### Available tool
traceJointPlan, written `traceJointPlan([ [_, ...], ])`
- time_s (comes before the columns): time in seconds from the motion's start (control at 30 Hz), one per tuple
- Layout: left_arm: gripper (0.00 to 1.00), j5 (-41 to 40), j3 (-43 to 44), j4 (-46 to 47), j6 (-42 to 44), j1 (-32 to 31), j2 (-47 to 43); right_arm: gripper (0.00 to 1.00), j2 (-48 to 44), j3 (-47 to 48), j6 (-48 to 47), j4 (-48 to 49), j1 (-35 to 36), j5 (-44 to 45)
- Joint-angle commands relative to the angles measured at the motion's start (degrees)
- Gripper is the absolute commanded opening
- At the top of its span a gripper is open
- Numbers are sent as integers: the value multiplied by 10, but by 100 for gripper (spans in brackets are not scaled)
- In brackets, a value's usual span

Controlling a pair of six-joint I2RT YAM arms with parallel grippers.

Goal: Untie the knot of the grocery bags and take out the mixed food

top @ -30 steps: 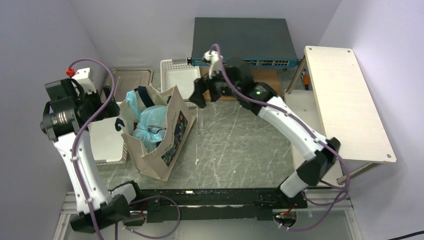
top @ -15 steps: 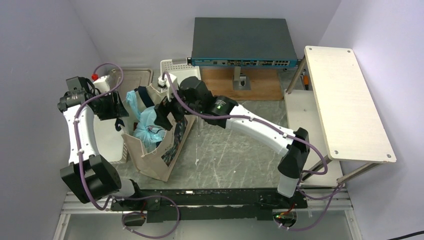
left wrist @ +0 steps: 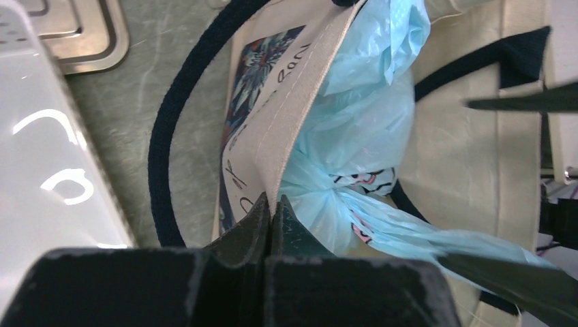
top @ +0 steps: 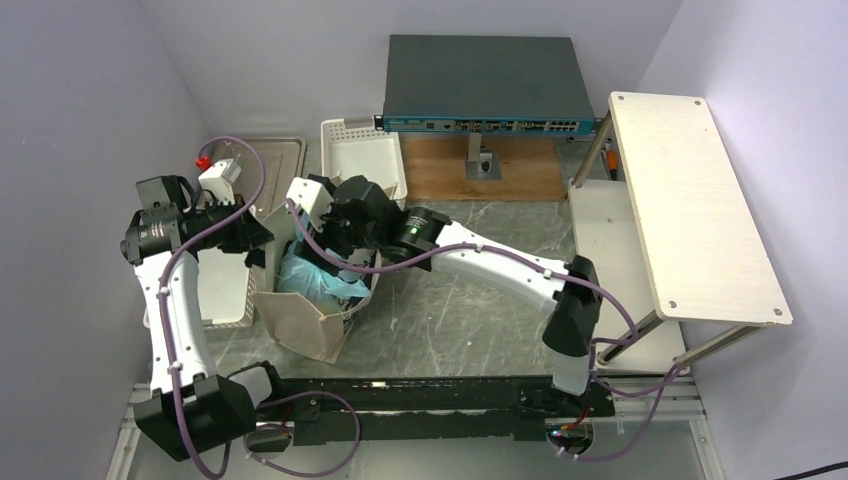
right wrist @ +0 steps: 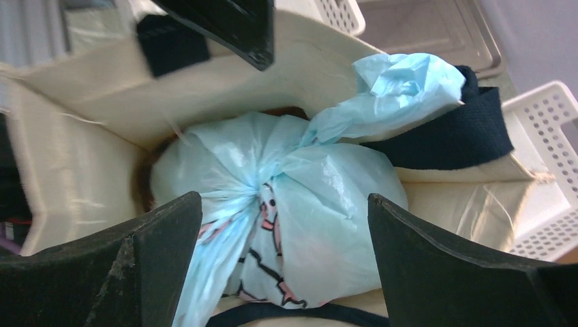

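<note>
A beige tote [top: 300,325] stands at the table's left with light-blue grocery bags [top: 318,283] inside. My left gripper [left wrist: 271,204] is shut on the tote's rim [left wrist: 300,116], right beside a bag's knot [left wrist: 327,187]. The right gripper [right wrist: 283,198] hangs open in the tote's mouth, its fingers either side of the tied bag [right wrist: 327,197] and the knot [right wrist: 269,180]. A bunch of light-blue plastic [right wrist: 402,78] lies over the dark strap [right wrist: 450,129]. From above, the right gripper [top: 340,240] covers part of the bags. The mixed food is hidden.
White baskets sit left of the tote [top: 222,280] and behind it [top: 362,150], with a metal tray [top: 270,158] at the back left. A network switch [top: 485,85] stands at the back, and a wooden shelf [top: 690,200] is on the right.
The left gripper came in from the left and shut on the tote's rim. The right arm swung from the back of the table down into the tote's mouth. The tote shifted.
</note>
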Motion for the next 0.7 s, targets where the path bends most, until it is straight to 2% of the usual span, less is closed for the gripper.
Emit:
traceJointPlan([
  [0.0,0,64,-12,18,-4,-5,-29,93,13,14,-41,-53,-3,44],
  [0.2,0,86,-10,12,-1,-10,-41,95,-30,-48,-19,-71,-30,36],
  [0.33,0,84,-14,29,-19,-32,-48,99,-52,-85,-42,-33,-29,-15],
  [0.47,0,101,-10,36,-39,-36,-46,99,-43,-93,-90,21,-19,-28],
  [0.67,0,109,-9,44,-64,-38,-49,90,-33,-107,-146,107,-7,-47],
])
